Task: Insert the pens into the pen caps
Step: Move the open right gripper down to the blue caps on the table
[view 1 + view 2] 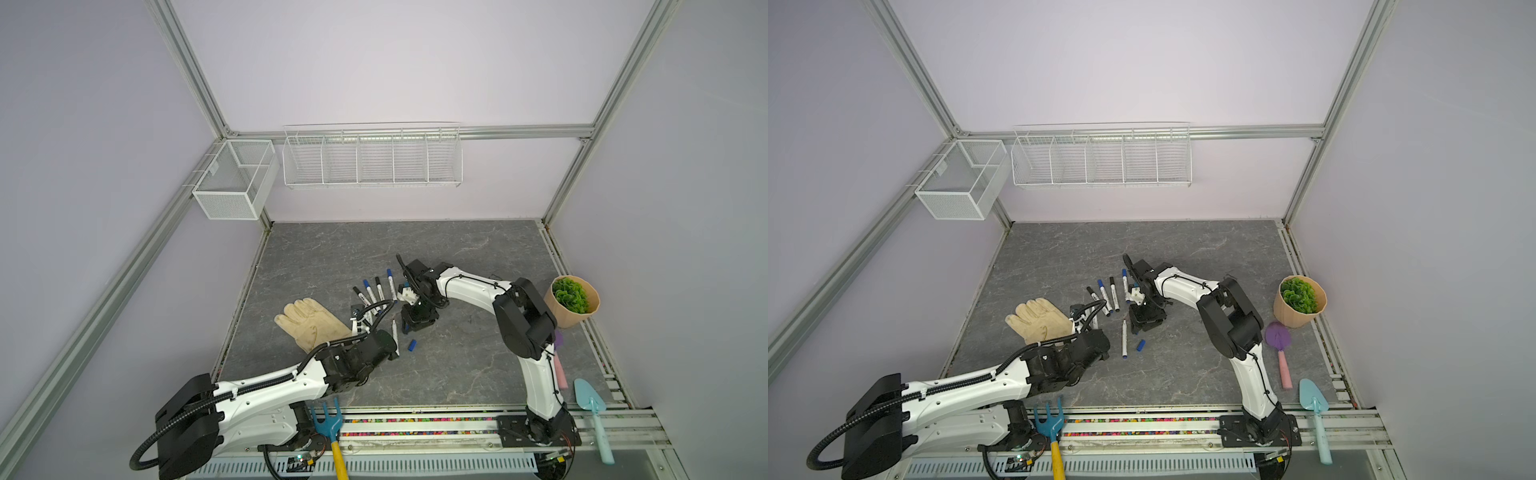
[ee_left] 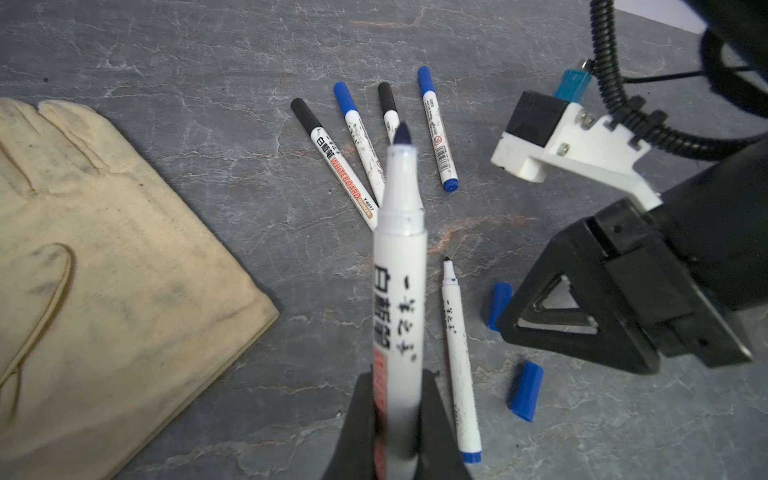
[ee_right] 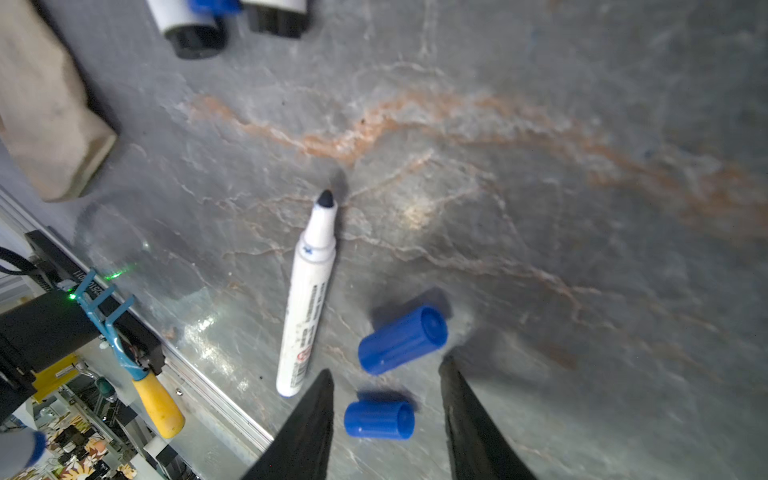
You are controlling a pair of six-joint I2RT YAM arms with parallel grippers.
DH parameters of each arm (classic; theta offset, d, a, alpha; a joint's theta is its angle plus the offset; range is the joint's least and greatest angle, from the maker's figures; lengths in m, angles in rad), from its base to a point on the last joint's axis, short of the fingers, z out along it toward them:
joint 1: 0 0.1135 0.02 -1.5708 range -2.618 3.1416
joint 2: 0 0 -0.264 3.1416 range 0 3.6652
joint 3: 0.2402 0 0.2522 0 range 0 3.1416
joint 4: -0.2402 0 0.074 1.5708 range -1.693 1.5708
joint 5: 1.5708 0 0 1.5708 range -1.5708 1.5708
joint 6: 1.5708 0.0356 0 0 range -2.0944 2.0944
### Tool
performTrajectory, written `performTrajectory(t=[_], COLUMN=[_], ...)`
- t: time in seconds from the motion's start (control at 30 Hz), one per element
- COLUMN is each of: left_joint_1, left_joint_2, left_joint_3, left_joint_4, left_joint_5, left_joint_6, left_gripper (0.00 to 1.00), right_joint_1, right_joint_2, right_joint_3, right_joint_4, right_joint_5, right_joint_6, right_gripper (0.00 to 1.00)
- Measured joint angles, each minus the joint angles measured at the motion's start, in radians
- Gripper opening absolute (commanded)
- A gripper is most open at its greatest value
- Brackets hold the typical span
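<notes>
Left pincer (image 2: pixel 397 399) squeezed a white pen (image 2: pixel 400 270) with a bare dark tip, and my right pincer (image 3: pixel 386 368) sat open.

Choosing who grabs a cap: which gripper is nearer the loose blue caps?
Right. The right gripper hangs open over the caps; the left gripper, holding a pen, sits beside them.

Four capped pens (image 2: pixel 360 141) lie on the table (image 2: pixel 208 62) in a loose fan. Two have black caps and two have blue caps, and the white barrels carry printed labels. A fifth pen (image 2: pixel 399 291) has no cap. The left gripper (image 2: pixel 397 386) clamps its barrel, and its dark tip points away. A sixth pen (image 2: pixel 459 357), also uncapped, lies flat. Just beside it lie one blue cap (image 2: pixel 525 390) and another blue cap (image 2: pixel 496 305), both on their sides and apart.
</notes>
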Motion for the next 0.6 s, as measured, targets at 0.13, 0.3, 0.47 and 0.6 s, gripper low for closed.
performTrajectory(t=[0.13, 0.3, 0.47, 0.6], left_joint_1=[0.0, 0.0, 0.0, 0.0], left_joint_2=[-0.035, -0.053, -0.053, -0.052], left_joint_3=[0.0, 0.0, 0.0, 0.0], left_joint_4=[-0.009, -0.012, -0.015, -0.015], left_joint_5=[0.0, 0.0, 0.0, 0.0], left_joint_6=[-0.004, -0.008, -0.008, -0.007], left_gripper=[0.0, 0.0, 0.0, 0.0], right_joint_1=[0.009, 0.031, 0.064, 0.093], right_joint_2=[0.014, 0.036, 0.06, 0.07], right_joint_3=[0.025, 0.068, 0.114, 0.137], right_joint_4=[-0.001, -0.029, -0.077, -0.102], right_joint_5=[0.008, 0.056, 0.148, 0.243], right_joint_6=[0.008, 0.007, 0.002, -0.008], right_gripper=[0.45, 0.44, 0.4, 0.35])
